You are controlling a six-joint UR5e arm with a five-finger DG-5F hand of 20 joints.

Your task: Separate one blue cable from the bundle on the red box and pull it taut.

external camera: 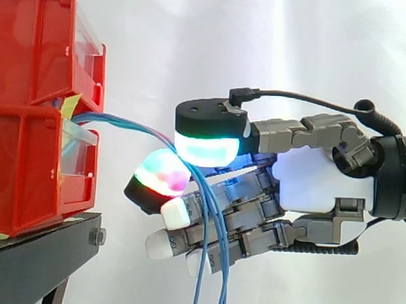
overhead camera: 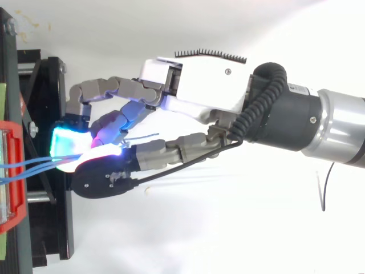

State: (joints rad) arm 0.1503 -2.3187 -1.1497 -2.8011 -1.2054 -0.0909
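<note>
A bundle of thin blue cables (external camera: 123, 125) comes out of the lower red box (external camera: 26, 178), arcs to the right and hangs down through my hand (external camera: 323, 187). The thumb pad (external camera: 206, 150), glowing green and cyan, sits over the strands. A curled finger's pad (external camera: 160, 176), glowing green and magenta, presses from below, so blue cable is pinched between them. From above, the cables (overhead camera: 28, 165) run from the red box (overhead camera: 14, 182) into the meeting pads of the hand (overhead camera: 188, 85). How many strands sit in the pinch is hidden. The other fingers stay loosely curled behind the hanging strands.
Two red boxes are stacked on a black stand (external camera: 36, 259), the upper one (external camera: 39, 37) with a clear front panel. The stand's frame (overhead camera: 51, 103) lies just left of the fingers. A white curtain hangs behind. A loose blue cable end (overhead camera: 142, 138) pokes out near the fingers.
</note>
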